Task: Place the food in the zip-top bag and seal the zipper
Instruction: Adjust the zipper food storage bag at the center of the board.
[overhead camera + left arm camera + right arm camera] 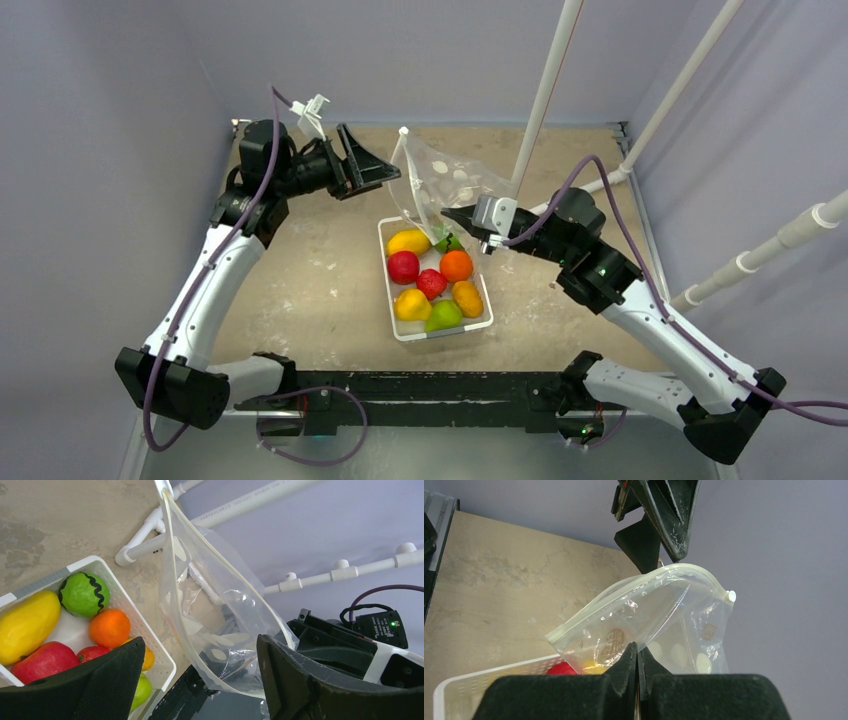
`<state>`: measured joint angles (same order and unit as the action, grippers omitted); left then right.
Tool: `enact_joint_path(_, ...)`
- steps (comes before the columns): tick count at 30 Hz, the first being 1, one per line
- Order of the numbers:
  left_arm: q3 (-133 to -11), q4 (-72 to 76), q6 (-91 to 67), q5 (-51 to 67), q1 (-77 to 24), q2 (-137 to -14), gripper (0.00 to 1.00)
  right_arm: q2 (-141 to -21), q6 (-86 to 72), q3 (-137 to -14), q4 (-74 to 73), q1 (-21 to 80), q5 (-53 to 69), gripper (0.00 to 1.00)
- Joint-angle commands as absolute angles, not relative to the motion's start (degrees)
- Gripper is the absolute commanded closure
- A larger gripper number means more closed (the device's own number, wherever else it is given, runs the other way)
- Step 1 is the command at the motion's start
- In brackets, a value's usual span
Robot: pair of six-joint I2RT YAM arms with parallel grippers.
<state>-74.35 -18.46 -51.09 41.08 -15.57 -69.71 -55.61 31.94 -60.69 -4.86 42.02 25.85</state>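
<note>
Nearest the arm bases, at the middle of the beige worktop (300, 280): white perforated rectangular tray (383, 270) holding all the small glossy toy fruits (432, 283) in yellow, red, orange and green; none bagged yet. Just beyond the tray's far end, the right hand (448, 213) has its fingers pressed together, pinching the lower part of the clear crinkly zip-top bag (450, 180) with pale dots. The bag hangs in the air, off the worktop, tilted up over the tray's far end. Its thin clear zipper strip (696, 571) forms the upper edge; the lips look parted toward one end, not certain. Farther left, the left hand (385, 172) is spread wide, the zipper edge standing just ahead of its fingertips, nothing gripped. White plastic pipes (545, 90) rise near the far right corner. Judgement: the film is light, limp and slippery and will fold wherever unsupported; the strip is the stiffest part, so take one lip there to open the mouth. The fruits look hard, smooth and apt to roll or squirt out; grip each across its widest middle, lightly.
</note>
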Motion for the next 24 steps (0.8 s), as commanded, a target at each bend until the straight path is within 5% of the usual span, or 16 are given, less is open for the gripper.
enact_joint_path(1, -74.71, -18.15, -50.91, 37.96, -17.75, -69.96, 0.22, -55.56, 32.85, -62.58, -1.73, 43.20, 23.21, 1.00)
enact_joint_path(24, -71.82, -21.09, -47.82, 29.89, -21.09, -71.56, 0.55, -56.41, 30.92, -59.69, 2.23, 46.32, 17.45, 1.00)
